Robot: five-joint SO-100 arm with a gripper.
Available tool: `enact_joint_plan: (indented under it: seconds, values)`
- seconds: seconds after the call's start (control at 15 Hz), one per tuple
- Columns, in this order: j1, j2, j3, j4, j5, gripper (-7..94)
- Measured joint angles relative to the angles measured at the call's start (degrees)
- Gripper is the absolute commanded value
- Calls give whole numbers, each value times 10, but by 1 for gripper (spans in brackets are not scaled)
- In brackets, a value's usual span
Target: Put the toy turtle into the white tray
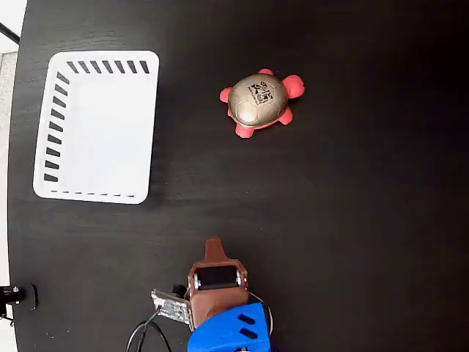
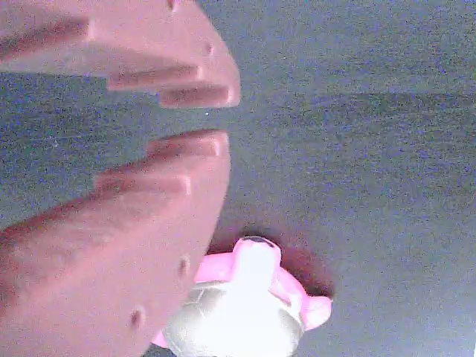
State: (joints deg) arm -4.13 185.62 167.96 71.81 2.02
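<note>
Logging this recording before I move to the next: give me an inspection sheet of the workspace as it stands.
Surface: black table, wood grain visible, bare apart from the items below.
Job's things: toy turtle upright on the table, right of the white tray in the fixed view and apart from it; tray holds nothing.
Clutter: nothing seen.
Claw: brown claw away from the turtle, holding nothing, a narrow gap between its fingertips.
Cables: black wires looping beside the blue arm base.
Surroundings: pale floor strip and a small black fitting at the left edge.
</note>
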Motion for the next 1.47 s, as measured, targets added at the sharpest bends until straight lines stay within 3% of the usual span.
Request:
enact_joint_plan:
  seconds: [0.67,0.87,1.2,1.47]
  values:
    - [-2,-1,0,0,-8,0]
    - [1,-48,-1,-44,-22,0]
    - [52,-296,-183,-80,-91,0]
    - [125,-559,-408,-56,-156,0]
